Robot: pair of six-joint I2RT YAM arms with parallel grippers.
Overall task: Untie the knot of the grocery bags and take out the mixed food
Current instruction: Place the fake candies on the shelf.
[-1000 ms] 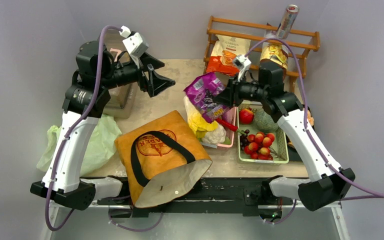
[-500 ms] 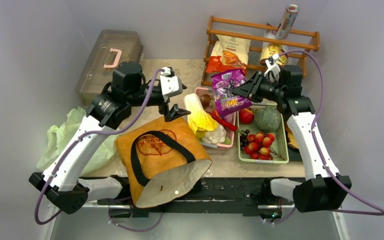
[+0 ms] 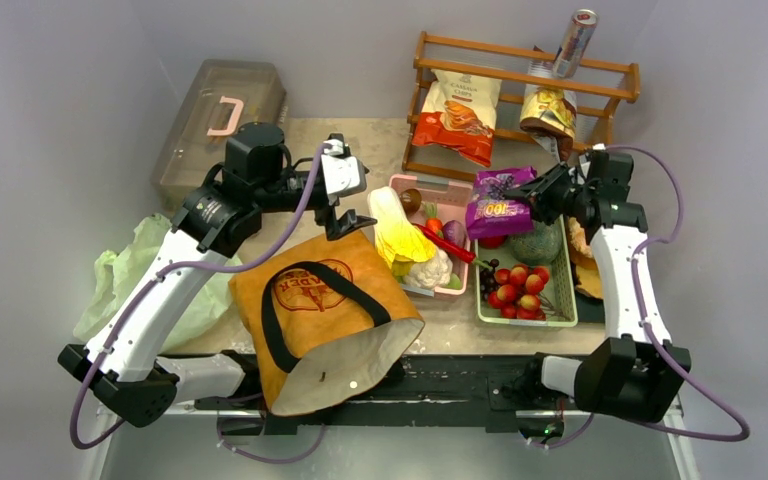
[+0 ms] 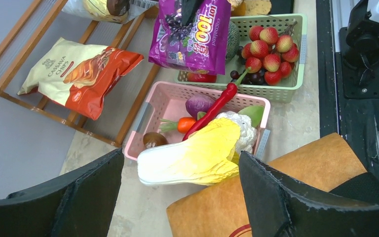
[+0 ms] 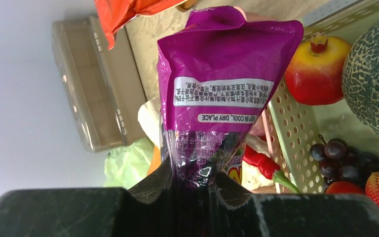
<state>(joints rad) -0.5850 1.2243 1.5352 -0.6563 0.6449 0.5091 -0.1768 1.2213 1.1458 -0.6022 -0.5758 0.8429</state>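
Right gripper (image 3: 537, 198) clenched on the purple snack packet (image 3: 496, 206) above the green basket (image 3: 525, 322), centre-right; left gripper (image 3: 350, 222) spread wide, empty.

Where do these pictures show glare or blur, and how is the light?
Top external: soft, even light, no hard shadows on the table. Right wrist: glare on the purple packet where the right claw pinches it, print sharp. Left wrist: cabbage sharp.

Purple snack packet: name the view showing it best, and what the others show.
Right wrist: the purple snack packet fills the middle of the frame, back label readable, pinched in the right gripper. Left wrist shows its front, top cropped. Top external shows it small, by the green basket.
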